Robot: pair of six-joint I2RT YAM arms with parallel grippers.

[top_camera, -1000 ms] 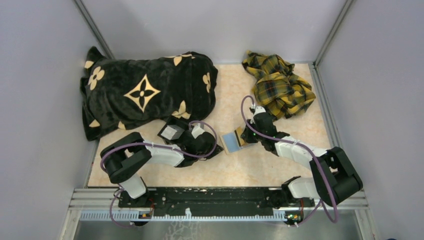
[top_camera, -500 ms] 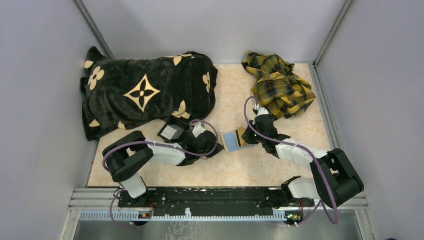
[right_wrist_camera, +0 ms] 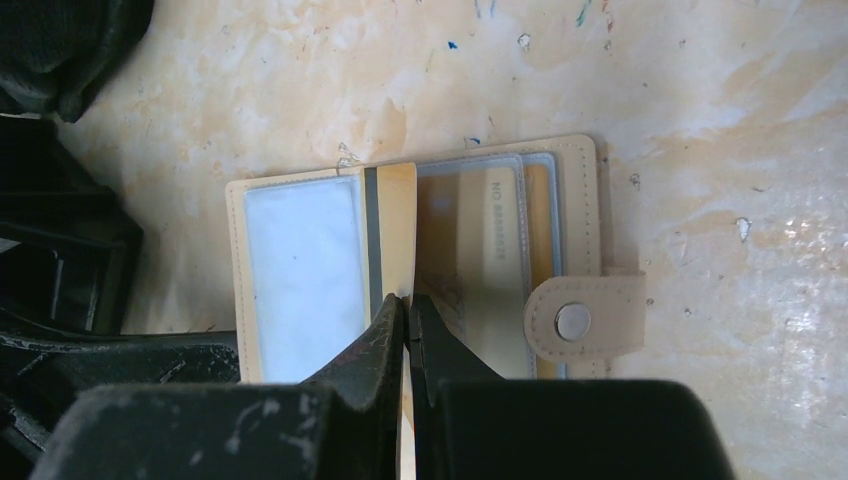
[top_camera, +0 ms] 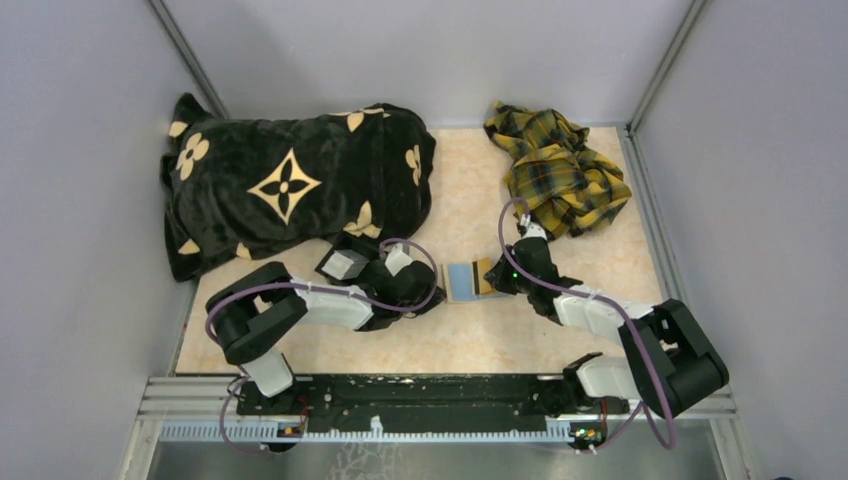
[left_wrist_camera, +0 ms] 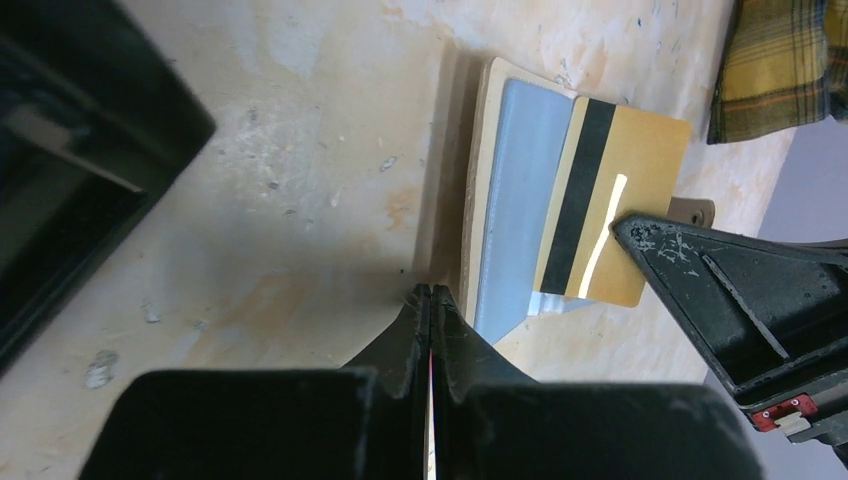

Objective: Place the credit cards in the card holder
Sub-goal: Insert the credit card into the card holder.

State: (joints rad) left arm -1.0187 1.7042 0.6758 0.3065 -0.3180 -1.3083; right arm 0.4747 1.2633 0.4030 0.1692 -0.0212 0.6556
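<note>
Right pincer (right_wrist_camera: 408,300) has barely moved, clenched on the gold card (right_wrist_camera: 393,225), which it holds by the edge to feed it across the open card holder (right_wrist_camera: 300,260) directly ahead. My left pincer (left_wrist_camera: 431,292), clenched empty, sits just beside the holder's edge, apparently bracing it on the surface (right_wrist_camera: 700,100).

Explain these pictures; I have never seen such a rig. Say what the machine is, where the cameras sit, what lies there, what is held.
Two robot arms are bolted at the table's near edge. One camera looks down from above; one rides on each wrist. On the table lie an open tan card holder, a black flowered blanket, a yellow plaid cloth and a black tray. The right gripper is shut on a gold card over the holder. The left gripper is shut at the holder's edge, holding nothing visible.
</note>
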